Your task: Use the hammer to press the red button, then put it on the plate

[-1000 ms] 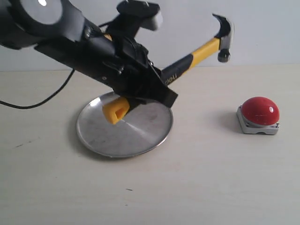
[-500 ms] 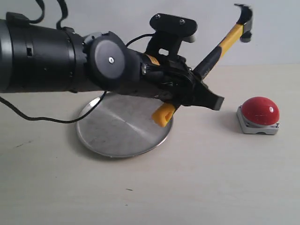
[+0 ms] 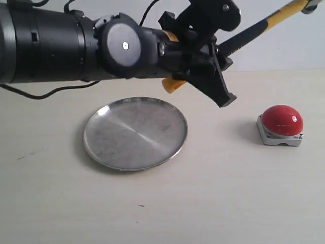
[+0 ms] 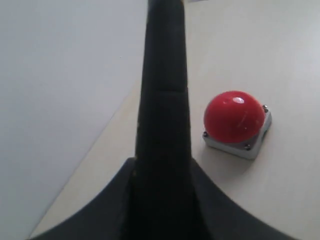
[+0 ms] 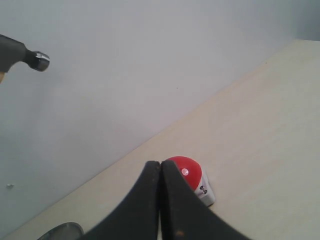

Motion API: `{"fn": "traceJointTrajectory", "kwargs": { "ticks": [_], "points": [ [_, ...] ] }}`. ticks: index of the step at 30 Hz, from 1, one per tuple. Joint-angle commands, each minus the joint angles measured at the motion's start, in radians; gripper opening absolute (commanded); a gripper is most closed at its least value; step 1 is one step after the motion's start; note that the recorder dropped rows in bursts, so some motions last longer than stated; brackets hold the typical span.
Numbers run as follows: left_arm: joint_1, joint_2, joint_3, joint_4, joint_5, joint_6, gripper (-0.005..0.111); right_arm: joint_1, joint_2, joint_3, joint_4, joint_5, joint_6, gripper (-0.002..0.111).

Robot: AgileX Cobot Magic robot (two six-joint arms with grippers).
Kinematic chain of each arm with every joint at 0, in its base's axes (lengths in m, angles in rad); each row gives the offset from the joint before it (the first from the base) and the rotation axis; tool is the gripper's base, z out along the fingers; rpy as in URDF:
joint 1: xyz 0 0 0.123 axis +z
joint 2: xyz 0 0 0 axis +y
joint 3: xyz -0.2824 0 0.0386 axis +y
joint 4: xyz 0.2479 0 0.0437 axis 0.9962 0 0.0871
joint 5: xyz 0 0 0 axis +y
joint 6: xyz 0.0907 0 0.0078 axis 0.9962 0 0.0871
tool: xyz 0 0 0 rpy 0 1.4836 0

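Observation:
My left gripper (image 3: 219,60) is shut on the hammer (image 3: 254,31), held in the air above the table between the plate and the button. The yellow butt (image 3: 171,84) sticks out behind the fingers, and the shaft slopes up to the top right, where the head leaves the exterior view. In the left wrist view the black grip (image 4: 162,100) runs between my jaws, with the red button (image 4: 234,116) beside it below. The red button (image 3: 282,120) sits on its grey base at the right. The silver plate (image 3: 101,137) lies bare at centre left. My right gripper (image 5: 160,166) is shut and holds nothing.
The thick black left arm (image 3: 45,48) spans the upper left of the exterior view, with a cable trailing behind it. A pale wall stands at the back. The right wrist view shows the hammer head (image 5: 27,58), the red button (image 5: 187,172) and a plate rim (image 5: 62,231).
My left arm has lifted the hammer and carried it right, toward the button. The yellow butt has risen off the plate area, and the head has gone up past the top edge.

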Motion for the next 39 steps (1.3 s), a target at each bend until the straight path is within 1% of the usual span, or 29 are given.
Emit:
{"fn": "traceJointTrajectory", "kwargs": {
  "ticks": [1, 2, 3, 4, 6, 7, 8, 9, 10, 11, 12, 14, 15, 16, 17, 19, 20, 21, 24, 25, 26, 29, 31, 34, 35, 36, 39],
  "points": [
    [0.024, 0.025, -0.137, -0.063, 0.065, -0.060, 0.000, 0.003, -0.004, 0.005, -0.010, 0.006, 0.000, 0.000],
    [0.026, 0.033, -0.157, -0.063, 0.099, -0.080, 0.000, 0.003, -0.004, 0.005, -0.010, 0.006, 0.000, 0.000],
    [0.043, 0.046, -0.193, -0.060, 0.175, -0.174, 0.000, 0.003, -0.004, 0.005, -0.010, 0.006, 0.000, 0.000],
    [0.055, 0.051, -0.215, -0.054, 0.233, -0.234, 0.000, 0.003, -0.004, 0.005, -0.010, 0.006, 0.000, 0.000],
    [0.110, 0.057, -0.302, 0.047, 0.525, -0.388, 0.000, 0.003, -0.004, 0.005, -0.010, 0.006, 0.000, 0.000],
    [0.132, 0.057, -0.331, 0.103, 0.642, -0.437, 0.000, 0.003, -0.004, 0.005, -0.010, 0.006, 0.000, 0.000],
    [0.163, 0.057, -0.385, 0.190, 0.789, -0.529, 0.000, 0.003, -0.004, 0.005, -0.010, 0.006, 0.000, 0.000],
    [0.175, 0.059, -0.419, 0.246, 0.883, -0.592, 0.000, 0.003, -0.004, 0.005, -0.010, 0.006, 0.000, 0.000],
    [0.183, 0.059, -0.457, 0.402, 0.953, -0.711, 0.000, 0.003, -0.004, 0.005, -0.010, 0.006, 0.000, 0.000],
    [0.178, 0.059, -0.478, 0.555, 0.969, -0.846, 0.000, 0.003, -0.004, 0.005, -0.010, 0.006, 0.000, 0.000],
    [0.156, 0.059, -0.486, 0.806, 0.983, -1.057, 0.000, 0.003, -0.004, 0.005, -0.010, 0.006, 0.000, 0.000],
    [0.119, 0.061, -0.486, 1.087, 1.010, -1.268, 0.000, 0.003, -0.004, 0.005, -0.010, 0.006, 0.000, 0.000],
    [0.101, 0.061, -0.486, 1.167, 1.015, -1.328, 0.000, 0.003, -0.004, 0.005, -0.010, 0.006, 0.000, 0.000],
    [0.088, 0.061, -0.484, 1.196, 1.001, -1.370, 0.000, 0.003, -0.004, 0.005, -0.010, 0.006, 0.000, 0.000],
    [0.068, 0.061, -0.477, 1.190, 0.967, -1.404, 0.000, 0.003, -0.004, 0.005, -0.010, 0.006, 0.000, 0.000],
    [0.037, 0.061, -0.462, 1.139, 0.885, -1.409, 0.000, 0.003, -0.004, 0.005, -0.010, 0.006, 0.000, 0.000],
    [0.010, 0.061, -0.447, 1.110, 0.823, -1.416, 0.000, 0.003, -0.004, 0.005, -0.010, 0.006, 0.000, 0.000],
    [-0.010, 0.061, -0.428, 1.106, 0.782, -1.435, 0.000, 0.003, -0.004, 0.005, -0.010, 0.006, 0.000, 0.000],
    [-0.074, 0.072, -0.367, 1.130, 0.640, -1.562, 0.000, 0.003, -0.004, 0.005, -0.010, 0.006, 0.000, 0.000],
    [-0.087, 0.073, -0.348, 1.137, 0.600, -1.598, 0.000, 0.003, -0.004, 0.005, -0.010, 0.006, 0.000, 0.000],
    [-0.099, 0.084, -0.318, 1.139, 0.532, -1.648, 0.000, 0.003, -0.004, 0.005, -0.010, 0.006, 0.000, 0.000],
    [-0.111, 0.106, -0.259, 1.142, 0.392, -1.765, 0.000, 0.003, -0.004, 0.005, -0.010, 0.006, 0.000, 0.000],
    [-0.121, 0.133, -0.236, 1.149, 0.343, -1.811, 0.000, 0.003, -0.004, 0.005, -0.010, 0.006, 0.000, 0.000],
    [-0.139, 0.159, -0.213, 1.177, 0.318, -1.857, 0.000, 0.003, -0.004, 0.005, -0.010, 0.006, 0.000, 0.000],
    [-0.149, 0.163, -0.202, 1.205, 0.306, -1.885, 0.000, 0.003, -0.004, 0.005, -0.010, 0.006, 0.000, 0.000],
    [-0.168, 0.163, -0.181, 1.291, 0.274, -1.967, 0.000, 0.003, -0.004, 0.005, -0.010, 0.006, 0.000, 0.000],
    [-0.202, 0.163, -0.162, 1.384, 0.262, -2.071, 0.000, 0.003, -0.004, 0.005, -0.010, 0.006, 0.000, 0.000]
  ]
}}
